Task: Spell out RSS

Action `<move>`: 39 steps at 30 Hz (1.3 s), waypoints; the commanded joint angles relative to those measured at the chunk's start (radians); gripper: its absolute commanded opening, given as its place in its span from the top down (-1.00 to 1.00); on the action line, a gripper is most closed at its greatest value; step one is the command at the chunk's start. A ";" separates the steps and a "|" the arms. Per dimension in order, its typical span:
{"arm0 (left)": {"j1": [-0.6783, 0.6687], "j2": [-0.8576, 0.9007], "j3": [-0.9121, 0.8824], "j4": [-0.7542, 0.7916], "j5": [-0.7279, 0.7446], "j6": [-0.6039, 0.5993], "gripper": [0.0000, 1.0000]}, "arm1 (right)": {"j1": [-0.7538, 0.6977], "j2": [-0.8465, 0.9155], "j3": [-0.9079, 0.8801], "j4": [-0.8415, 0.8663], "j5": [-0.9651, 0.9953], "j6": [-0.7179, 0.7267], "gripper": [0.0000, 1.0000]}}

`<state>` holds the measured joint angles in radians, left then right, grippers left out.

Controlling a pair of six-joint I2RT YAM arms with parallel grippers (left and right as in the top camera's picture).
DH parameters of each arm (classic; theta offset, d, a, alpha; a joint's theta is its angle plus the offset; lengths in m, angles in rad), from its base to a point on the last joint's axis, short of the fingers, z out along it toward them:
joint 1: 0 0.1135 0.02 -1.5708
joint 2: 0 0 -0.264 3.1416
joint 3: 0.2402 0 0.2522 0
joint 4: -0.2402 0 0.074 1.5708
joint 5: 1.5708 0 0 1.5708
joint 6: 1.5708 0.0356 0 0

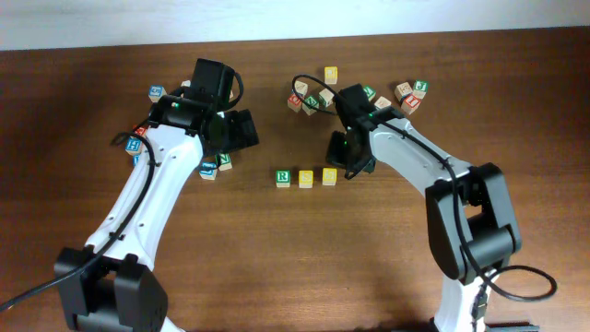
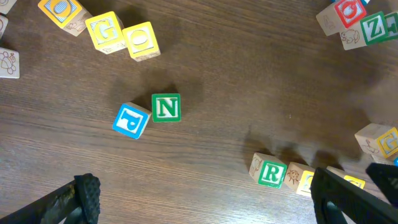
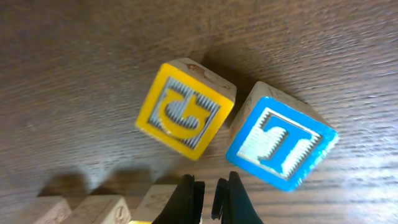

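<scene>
In the overhead view a green-faced R cube point(image 1: 283, 177) and two yellow-faced cubes point(image 1: 306, 178) point(image 1: 329, 176) sit side by side in a row at the table's middle. My right gripper point(image 1: 349, 164) is shut and empty, just right of the row's last cube. In its wrist view the fingertips point(image 3: 211, 191) hover beside a wooden cube point(image 3: 158, 200). My left gripper point(image 1: 237, 129) stands open up and left of the row, holding nothing. The left wrist view shows the R cube point(image 2: 272, 173) and a yellow cube point(image 2: 306, 182) near the right finger point(image 2: 336, 199), which partly hides the row's last cube.
A green N cube point(image 2: 166, 107) and a blue P cube point(image 2: 131, 121) lie left of the row. Yellow cubes point(image 2: 123, 35) sit further off. A yellow cube point(image 3: 185, 109) and a blue T cube point(image 3: 281, 143) lie just beyond the right fingertips. More cubes cluster at the back point(image 1: 318, 92).
</scene>
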<state>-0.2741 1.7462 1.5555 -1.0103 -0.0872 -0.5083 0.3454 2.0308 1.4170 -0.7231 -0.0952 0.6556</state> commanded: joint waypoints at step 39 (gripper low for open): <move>0.004 -0.028 -0.003 -0.002 -0.015 0.006 -0.98 | -0.077 0.036 0.365 -0.555 -0.160 -0.390 -0.46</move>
<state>-0.2745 1.7462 1.5555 -1.0103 -0.0872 -0.5083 0.2592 2.0754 1.7817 -1.2778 -0.2420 0.2752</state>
